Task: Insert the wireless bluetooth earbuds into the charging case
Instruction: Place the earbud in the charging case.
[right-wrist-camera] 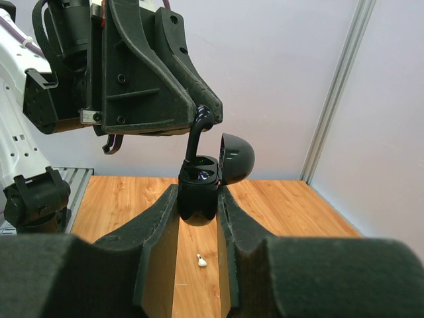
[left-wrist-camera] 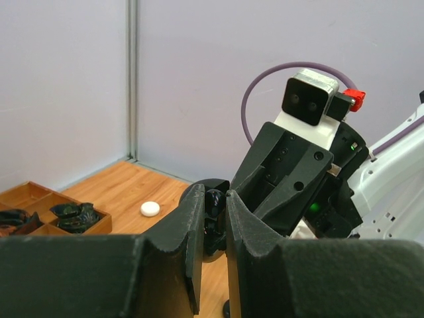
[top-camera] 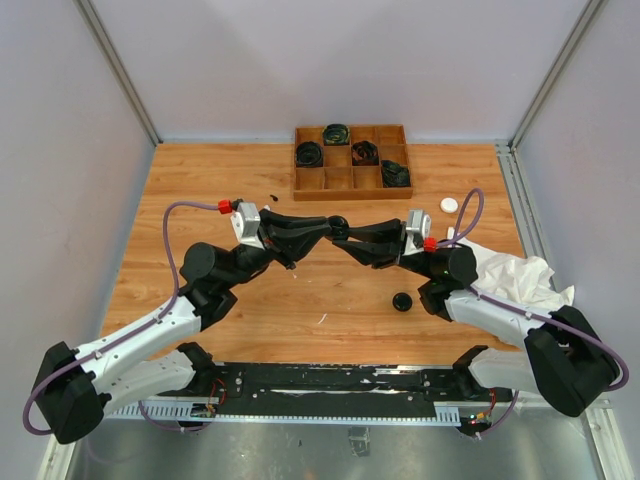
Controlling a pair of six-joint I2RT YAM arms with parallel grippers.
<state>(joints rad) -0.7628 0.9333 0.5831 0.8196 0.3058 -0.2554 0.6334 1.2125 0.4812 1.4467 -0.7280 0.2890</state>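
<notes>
My right gripper is shut on an open black charging case with its lid tipped back, held above the table. My left gripper is shut on a black earbud. In the right wrist view the earbud hangs stem down, with the stem's end in the case's left slot. In the top view the two grippers meet tip to tip at the case over the table's middle. A white earbud lies on the wood below.
A wooden compartment tray with coiled black cables stands at the back. A white puck case lies right of it, a black puck case near the right arm, and a white cloth at the right edge.
</notes>
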